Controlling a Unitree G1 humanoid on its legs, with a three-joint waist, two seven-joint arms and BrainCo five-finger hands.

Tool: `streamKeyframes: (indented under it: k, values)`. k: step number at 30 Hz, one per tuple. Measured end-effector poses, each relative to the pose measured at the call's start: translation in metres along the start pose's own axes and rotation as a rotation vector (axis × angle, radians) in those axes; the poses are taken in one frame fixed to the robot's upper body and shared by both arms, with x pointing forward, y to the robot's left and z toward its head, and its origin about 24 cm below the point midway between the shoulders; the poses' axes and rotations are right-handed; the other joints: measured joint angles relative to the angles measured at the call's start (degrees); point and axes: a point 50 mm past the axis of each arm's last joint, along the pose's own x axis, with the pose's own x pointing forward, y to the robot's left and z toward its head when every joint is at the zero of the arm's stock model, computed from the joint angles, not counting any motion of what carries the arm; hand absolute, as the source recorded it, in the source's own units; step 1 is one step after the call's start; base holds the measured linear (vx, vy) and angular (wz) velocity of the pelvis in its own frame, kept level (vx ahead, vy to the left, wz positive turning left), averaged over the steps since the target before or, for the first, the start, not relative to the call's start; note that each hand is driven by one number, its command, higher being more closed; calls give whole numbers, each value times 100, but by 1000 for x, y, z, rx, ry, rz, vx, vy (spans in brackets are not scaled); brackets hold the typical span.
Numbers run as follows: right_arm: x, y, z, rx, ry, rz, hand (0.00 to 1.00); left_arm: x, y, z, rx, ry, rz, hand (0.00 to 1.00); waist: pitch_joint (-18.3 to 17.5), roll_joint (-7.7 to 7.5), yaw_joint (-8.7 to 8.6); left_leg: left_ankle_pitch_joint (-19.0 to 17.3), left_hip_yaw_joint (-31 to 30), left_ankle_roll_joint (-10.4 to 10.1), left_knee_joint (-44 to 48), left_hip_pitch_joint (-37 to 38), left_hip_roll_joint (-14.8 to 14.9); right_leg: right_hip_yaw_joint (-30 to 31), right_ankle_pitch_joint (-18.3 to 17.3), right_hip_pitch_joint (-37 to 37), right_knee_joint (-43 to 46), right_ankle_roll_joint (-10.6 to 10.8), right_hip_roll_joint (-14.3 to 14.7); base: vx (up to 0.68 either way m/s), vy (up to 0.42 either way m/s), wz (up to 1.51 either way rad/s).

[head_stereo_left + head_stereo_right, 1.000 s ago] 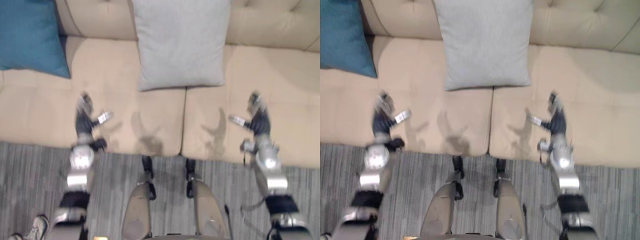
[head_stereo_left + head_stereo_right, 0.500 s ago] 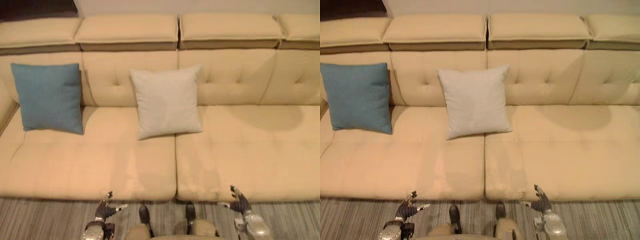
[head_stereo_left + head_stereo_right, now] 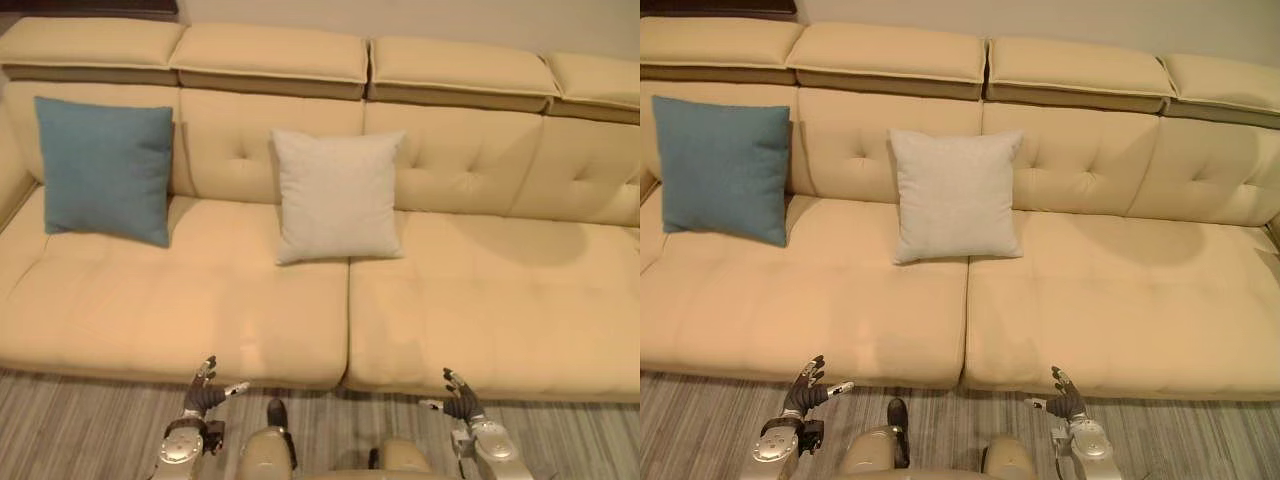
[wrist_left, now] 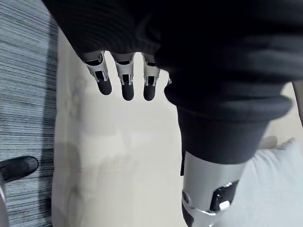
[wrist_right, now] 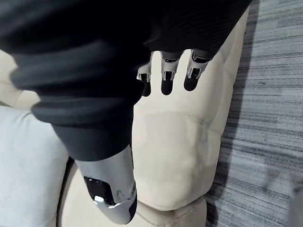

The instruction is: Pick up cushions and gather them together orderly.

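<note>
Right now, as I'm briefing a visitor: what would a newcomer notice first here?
A long beige sofa spans the scene. A blue cushion leans on its backrest at far left, a grey cushion near the middle, apart. The left hand and right hand hover open, empty, by the seat's front edge.

beige sofa (image 3: 200,300) — blue cushion (image 3: 105,170) and grey cushion (image 3: 337,195) propped against its back.

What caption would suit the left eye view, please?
Left hand and right hand hover open before a sofa bearing a blue cushion and a grey cushion.
</note>
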Motion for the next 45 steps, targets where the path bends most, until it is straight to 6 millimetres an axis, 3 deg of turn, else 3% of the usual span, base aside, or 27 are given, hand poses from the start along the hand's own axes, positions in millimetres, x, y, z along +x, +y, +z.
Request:
streamKeyframes:
  k: [1, 3, 4, 5, 6, 7, 9, 10, 11, 13, 14, 21, 23, 26, 27, 28, 30, 31, 32, 35, 37, 38, 39, 40, 41, 42, 45]
  values:
    - [4, -5, 10, 0, -31, -18, 0, -2, -10, -4, -18, 11, -23, 0, 2, 212, 100, 258, 38, -71, -201, -183, 185, -95, -204, -35, -525, -249, 192, -371, -163, -44]
    - [7, -7, 17, -1, -53, -35, 0, -5, -17, -9, -33, 29, -35, 0, 101, 369, 82, 611, 30, -157, -476, -306, 280, -147, -458, -36, -910, -404, 326, -364, -172, -28]
    - [6, -11, 15, -9, -47, -43, 0, -6, -24, -9, -43, 31, -48, 0, 159, 564, 75, 777, -41, -325, -798, -310, 398, -245, -546, -27, -1184, -503, 494, -402, -184, -4]
    - [6, -13, 14, -14, -44, -49, 0, -7, -27, -10, -49, 33, -54, 0, 187, 674, 55, 685, -128, -389, -915, -301, 435, -311, -487, -34, -1213, -589, 540, -487, -138, 12]
    - [6, -14, 13, -10, -42, -55, 0, -7, -28, -10, -50, 33, -59, 0, 209, 690, 17, 472, -193, -611, -981, -285, 430, -386, -436, -41, -1266, -633, 517, -380, -38, 39]
    - [1, -14, 6, 14, -22, -72, 0, -6, -30, -7, -44, 23, -69, 0, 314, 434, -75, -85, -145, -739, -339, -355, 312, -421, -284, -111, -1345, -769, 259, -353, -23, 25]
    - [0, -14, 6, 23, -30, -81, 0, -11, -32, -14, -48, 45, -73, 0, 297, 334, -76, -316, -210, -529, 1054, -364, 219, -222, -178, -236, -1394, -758, 148, -256, -24, -18]
    - [-1, -15, 8, 22, -40, -84, 0, -13, -33, -17, -53, 53, -72, 0, 289, 368, -63, -562, -292, -551, 1369, -242, 198, -84, -135, -276, -1416, -732, 183, -213, 28, -76]
    - [0, -17, 14, 19, -64, -89, 0, -18, -33, -23, -59, 67, -68, 0, 255, 476, -26, -1100, -656, -595, 1395, 17, 155, 200, -56, -399, -1443, -645, 317, -137, 77, -105]
    - [2, -15, 17, 19, -71, -85, 0, -20, -33, -24, -63, 70, -61, 0, 227, 622, 99, -1447, -1046, -631, 1198, 258, 117, 607, 103, -619, -1450, -600, 496, -154, 142, -128]
    - [2, -16, 17, 21, -71, -87, 0, -21, -34, -26, -68, 77, -51, 0, 230, 605, 76, -1604, -1063, -621, 1002, 449, 68, 767, 201, -597, -1534, -516, 513, -113, 137, -93]
    - [-9, -33, -1, 103, -27, -174, 0, -8, -37, -6, -65, 15, -60, 0, 120, 529, -155, -1699, -329, -548, 621, 845, -9, 1423, 955, -370, -2505, -244, 424, -8, 116, -56]
    - [-9, -31, 1, 127, -38, -176, 0, -7, -37, -5, -62, 13, -62, 0, 119, 527, -252, -1734, -129, -486, 646, 992, 34, 1697, 1081, -406, -2573, -210, 517, 64, 48, -107]
    - [-7, -26, 13, 170, -97, -172, 0, -5, -40, -2, -38, 2, -79, 0, 116, 550, -255, -1820, 392, -383, 639, 1169, 184, 2073, 1645, -756, -2719, -131, 829, 31, 19, -206]
    - [-3, -23, 20, 169, -112, -159, 0, -3, -42, 2, -37, -9, -84, 0, 120, 568, -253, -1850, 916, -375, 612, 1225, 373, 1710, 2067, -1001, -2903, -241, 953, -15, -60, -241]
    - [1, -19, 26, 178, -126, -157, 0, 0, -42, 9, -32, -33, -87, 0, 155, 542, -296, -1888, 1456, -379, 549, 1379, 463, 559, 2040, -1123, -2900, -622, 856, -19, -78, -232]
    - [1, -17, 26, 168, -123, -152, 0, 4, -47, 19, -12, -68, -113, 0, 203, 582, -415, -1907, 2185, -401, 513, 1728, 550, -1673, 1355, -1198, -2408, -1342, 375, 29, -93, -193]
    - [1, -15, 24, 163, -115, -145, 0, 5, -50, 25, -4, -93, -129, 0, 198, 623, -415, -1980, 2560, -503, 504, 1973, 591, -2738, 1195, -1114, -2140, -1426, 56, 91, -108, -207]
    - [1, -12, 24, 155, -111, -133, 0, 5, -52, 29, -2, -108, -135, 0, 187, 644, -387, -2117, 2772, -634, 499, 2131, 613, -3035, 1203, -1072, -1998, -1408, -9, 128, -142, -239]
    - [1, -7, 22, 155, -101, -121, 0, 12, -57, 46, 24, -158, -165, 0, 190, 699, -512, -2271, 3079, -847, 852, 2475, 814, -2495, 742, -1362, -1333, -1295, 258, 144, -171, -147]
    - [-1, -6, 18, 153, -83, -120, 0, 13, -63, 51, 22, -176, -182, 0, 175, 735, -567, -2250, 2906, -818, 2020, 2309, 1303, -2196, 565, -1299, -1234, -1354, 553, 254, -210, -124]
    - [-1, -7, 16, 151, -76, -126, 0, 12, -68, 52, 18, -179, -197, 0, 186, 794, -577, -1873, 2522, -187, 3347, 1998, 1811, -1942, 427, -1124, -1236, -1494, 853, 338, -201, -141]
    - [-1, -6, 15, 151, -70, -126, 0, 11, -71, 50, 13, -172, -202, 0, 209, 798, -543, -1807, 1977, 134, 4235, 1699, 1954, -1669, 347, -945, -1224, -1599, 1034, 297, -121, -136]
    - [-1, -6, 16, 152, -70, -133, 0, 10, -72, 49, 9, -168, -202, 0, 240, 794, -532, -1901, 1588, 75, 4604, 1496, 1873, -1550, 320, -834, -1224, -1665, 1094, 288, -37, -138]
    - [2, -6, 16, 151, -60, -140, 0, 9, -72, 45, 3, -157, -200, 0, 295, 722, -433, -2091, 688, -230, 5121, 999, 1360, -1198, 240, -560, -1235, -1725, 1147, 290, 20, -129]
    - [3, -4, 14, 151, -45, -138, 0, 7, -72, 42, -1, -147, -198, 0, 328, 667, -308, -2152, 264, -300, 5130, 680, 963, -948, 197, -335, -1306, -1718, 1154, 298, 39, -127]
    - [9, 1, 20, 165, -46, -128, 0, -1, -70, 30, -21, -119, -187, 0, 382, 655, -102, -2191, -299, -233, 3973, -203, 156, -389, 152, 213, -1742, -1655, 1157, 342, 97, -89]
